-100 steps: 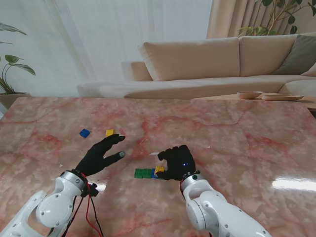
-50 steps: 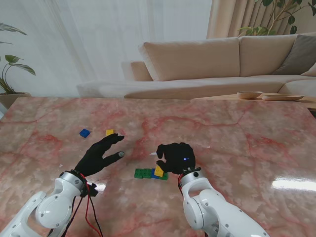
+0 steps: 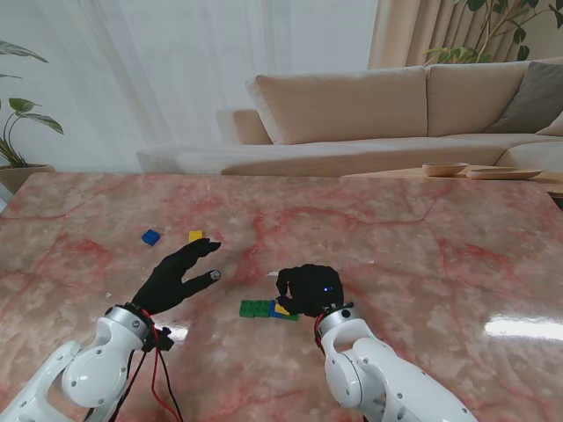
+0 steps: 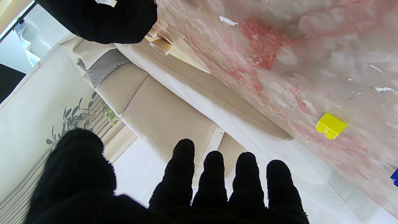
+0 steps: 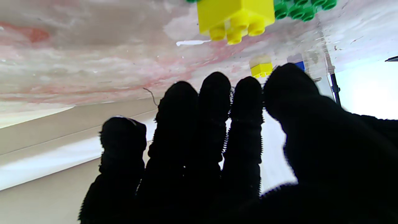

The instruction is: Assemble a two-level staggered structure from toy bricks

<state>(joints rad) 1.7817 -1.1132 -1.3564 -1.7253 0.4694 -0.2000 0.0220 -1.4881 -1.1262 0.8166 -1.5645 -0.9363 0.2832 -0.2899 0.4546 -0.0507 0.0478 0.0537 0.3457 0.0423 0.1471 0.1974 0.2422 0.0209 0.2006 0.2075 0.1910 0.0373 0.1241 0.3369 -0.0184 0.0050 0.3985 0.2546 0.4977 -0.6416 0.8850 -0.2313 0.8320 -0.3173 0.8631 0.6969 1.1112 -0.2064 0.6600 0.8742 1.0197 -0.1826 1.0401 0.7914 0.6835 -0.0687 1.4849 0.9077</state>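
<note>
A green brick [image 3: 255, 308] lies in a short row with a blue brick [image 3: 288, 316] near the middle of the table. On that row sits a yellow brick [image 3: 281, 309], studs up; the right wrist view shows the yellow brick [image 5: 236, 15] resting on green studs [image 5: 298, 9]. My right hand [image 3: 308, 288] hovers right over it, and its fingers [image 5: 214, 102] are mostly closed, on the brick. My left hand [image 3: 180, 277] floats open to the left of the row, fingers spread and holding nothing.
Farther from me on the left lie a loose blue brick [image 3: 151, 236] and a loose yellow brick [image 3: 195, 236]; the left wrist view also catches that yellow brick [image 4: 331, 125]. A beige sofa [image 3: 369, 105] stands beyond the table's far edge.
My right hand has shifted left and risen slightly over the row. The yellow brick, tilted in its fingers before, now sits flat on the row. The left hand has not moved.
</note>
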